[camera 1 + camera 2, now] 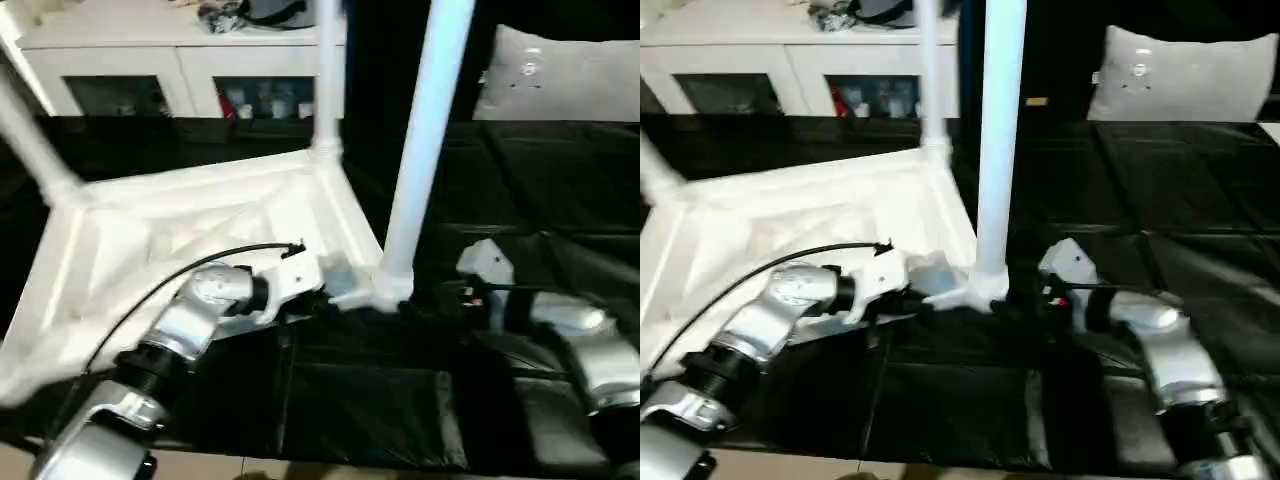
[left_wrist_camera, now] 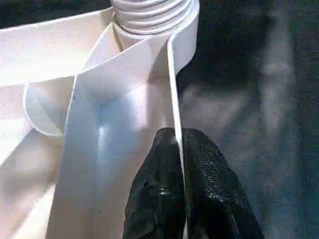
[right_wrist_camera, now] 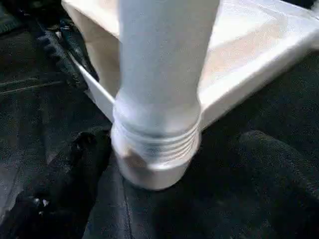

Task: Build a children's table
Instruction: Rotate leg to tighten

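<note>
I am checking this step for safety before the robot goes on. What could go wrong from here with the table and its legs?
1. The left gripper pinches only the thin side wall of the tabletop; it may slip, and the tabletop could shift.
2. The near leg stands in its corner socket with thread rings showing at its base; it may not be fully seated and could lean or come loose.
3. The right gripper is open with its fingers on either side of that leg; a careless move could knock it.
</note>
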Tool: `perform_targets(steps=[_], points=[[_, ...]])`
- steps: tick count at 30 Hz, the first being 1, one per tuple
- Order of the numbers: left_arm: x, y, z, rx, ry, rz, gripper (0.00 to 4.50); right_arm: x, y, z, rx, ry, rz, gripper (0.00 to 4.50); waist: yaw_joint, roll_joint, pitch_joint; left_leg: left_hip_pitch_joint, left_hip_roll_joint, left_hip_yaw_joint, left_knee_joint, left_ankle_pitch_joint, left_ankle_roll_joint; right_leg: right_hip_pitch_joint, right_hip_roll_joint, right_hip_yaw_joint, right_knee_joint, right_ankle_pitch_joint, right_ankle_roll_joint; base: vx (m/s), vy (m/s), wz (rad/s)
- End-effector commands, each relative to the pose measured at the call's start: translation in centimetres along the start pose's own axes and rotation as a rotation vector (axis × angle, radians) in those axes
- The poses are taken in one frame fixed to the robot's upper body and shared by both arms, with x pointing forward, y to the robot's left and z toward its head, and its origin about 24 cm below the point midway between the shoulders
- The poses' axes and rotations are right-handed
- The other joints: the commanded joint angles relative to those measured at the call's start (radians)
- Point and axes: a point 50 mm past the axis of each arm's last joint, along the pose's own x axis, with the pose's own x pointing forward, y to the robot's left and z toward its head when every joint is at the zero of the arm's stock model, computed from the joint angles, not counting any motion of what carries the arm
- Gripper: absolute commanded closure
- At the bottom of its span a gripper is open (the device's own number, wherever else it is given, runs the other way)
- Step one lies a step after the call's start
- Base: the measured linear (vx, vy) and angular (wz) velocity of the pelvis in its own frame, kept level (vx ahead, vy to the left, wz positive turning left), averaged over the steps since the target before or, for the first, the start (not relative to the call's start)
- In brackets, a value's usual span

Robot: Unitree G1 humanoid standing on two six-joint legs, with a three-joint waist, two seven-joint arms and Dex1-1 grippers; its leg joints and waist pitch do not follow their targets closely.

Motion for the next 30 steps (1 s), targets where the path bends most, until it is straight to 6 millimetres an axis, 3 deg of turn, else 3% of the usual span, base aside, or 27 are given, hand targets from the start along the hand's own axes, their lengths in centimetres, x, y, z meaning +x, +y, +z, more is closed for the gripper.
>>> perform_targets(steps=[1,5,6,10,17,23,29,30], points=[[0.4,-1.4,-1.0,0.037,0.076,-0.165,4.5,-0.1,0.0,0.6,-0.033,-0.012,0.069,0.04,0.004,-0.012,-0.062,-0.003,0.058,-0.016,-0.056,-0.087,0.126,0.054,-0.075,0.048,-0.06,-0.039,-0.268,0.0,0.0,0.0],[0.0,-1.6,-1.3,0.073,0.1,-0.235,4.5,0.1,0.5,0.8,-0.051,-0.007,0.166,0.04,0.017,-0.015,-0.061,-0.003,0.061,-0.015,-0.055,-0.094,0.131,0.05,-0.076,0.047,-0.058,-0.04,-0.275,0.0,0.0,0.0],[0.0,-1.6,-1.3,0.073,0.1,-0.236,4.5,0.1,0.5,0.8,-0.05,-0.007,0.167,0.3,0.019,-0.015,-0.062,-0.004,0.06,-0.014,-0.054,-0.097,0.126,0.051,-0.077,0.047,-0.059,-0.052,-0.272,0.0,0.0,0.0],[0.0,-1.7,-1.2,0.101,0.103,-0.268,4.5,1.1,1.3,0.7,-0.009,-0.015,0.243,0.57,0.023,-0.017,-0.06,-0.004,0.06,-0.015,-0.056,-0.113,0.112,0.051,-0.078,0.048,-0.062,-0.097,-0.262,0.0,0.0,0.0],[0.2,-1.9,-1.1,0.11,0.083,-0.296,4.5,1.8,1.5,0.6,-0.001,-0.04,0.252,1.25,0.034,-0.013,-0.064,-0.002,0.06,-0.014,-0.053,-0.089,0.103,0.048,-0.078,0.049,-0.056,-0.059,-0.265,0.0,0.0,0.0],[0.2,-1.9,-1.3,0.105,0.084,-0.297,4.5,2.0,1.7,0.6,0.029,-0.053,0.264,1.67,0.035,-0.017,-0.064,-0.005,0.059,-0.015,-0.053,-0.092,0.102,0.051,-0.077,0.048,-0.055,-0.056,-0.262,0.0,0.0,0.0],[0.1,-1.8,-1.4,0.013,0.039,-0.231,4.5,2.6,2.2,-0.1,0.112,-0.026,0.219,1.78,0.034,-0.018,-0.064,-0.006,0.059,-0.015,-0.053,-0.08,0.1,0.051,-0.076,0.047,-0.053,-0.054,-0.262,0.0,0.0,0.0],[0.1,-1.8,-1.5,-0.015,0.034,-0.209,4.5,3.0,2.4,-0.3,0.123,-0.018,0.182,1.78,0.034,-0.016,-0.061,-0.005,0.059,-0.015,-0.056,-0.095,0.094,0.049,-0.077,0.047,-0.058,-0.089,-0.256,0.0,0.0,0.0]])
